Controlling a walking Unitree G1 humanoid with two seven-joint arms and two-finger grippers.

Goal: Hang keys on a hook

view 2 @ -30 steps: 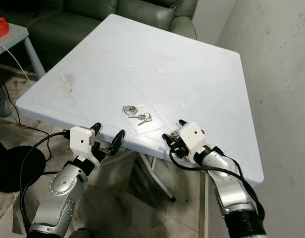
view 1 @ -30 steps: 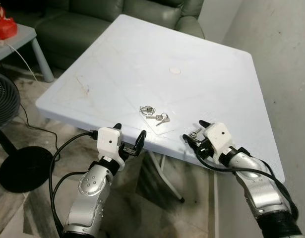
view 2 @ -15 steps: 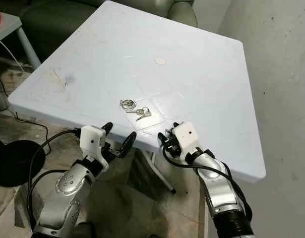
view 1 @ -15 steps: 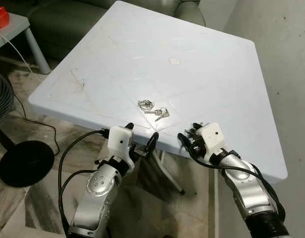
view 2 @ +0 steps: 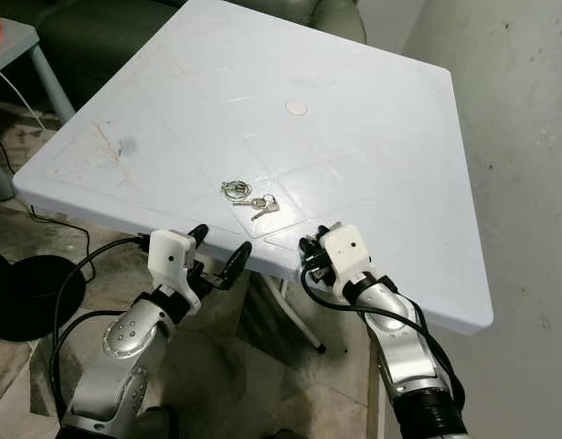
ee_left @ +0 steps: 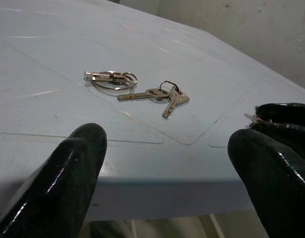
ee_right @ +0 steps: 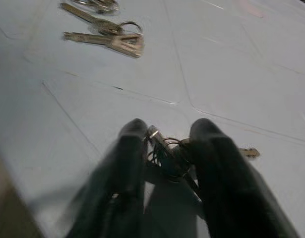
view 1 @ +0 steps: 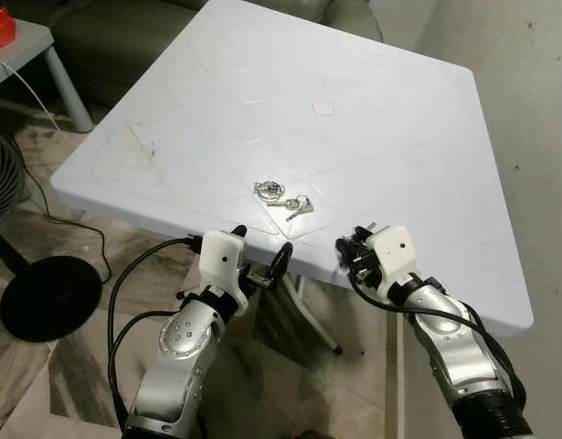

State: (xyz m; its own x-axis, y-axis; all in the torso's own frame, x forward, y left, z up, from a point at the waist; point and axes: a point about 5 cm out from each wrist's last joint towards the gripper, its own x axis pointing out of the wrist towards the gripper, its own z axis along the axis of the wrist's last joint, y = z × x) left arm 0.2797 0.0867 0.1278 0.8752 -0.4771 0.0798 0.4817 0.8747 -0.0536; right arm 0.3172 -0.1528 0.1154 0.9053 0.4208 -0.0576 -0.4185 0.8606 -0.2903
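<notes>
Two loose sets of keys lie on the white table point(view 1: 399, 146) near its front edge: a ring bunch point(view 1: 270, 190) and a pair of keys point(view 1: 297, 205) beside it. My left gripper point(view 1: 262, 240) is open at the table's front edge, just short of these keys, with nothing between its fingers point(ee_left: 68, 173). The left wrist view looks across the ring bunch point(ee_left: 111, 79) and the pair of keys point(ee_left: 159, 95). To the right, my right gripper point(view 1: 352, 245) rests over the table's edge, shut on a small key bunch point(ee_right: 167, 153).
A green sofa point(view 1: 107, 37) stands behind the table. At the far left are a small grey side table point(view 1: 38, 50) with a red object point(view 1: 2, 23), and a floor fan point(view 1: 2, 183) with a black base point(view 1: 43, 297) and a cable. A wall point(view 1: 536, 110) runs along the right.
The camera has shifted closer to the table. My left gripper has come up to the front edge near the loose keys. The right gripper has closed on its key bunch.
</notes>
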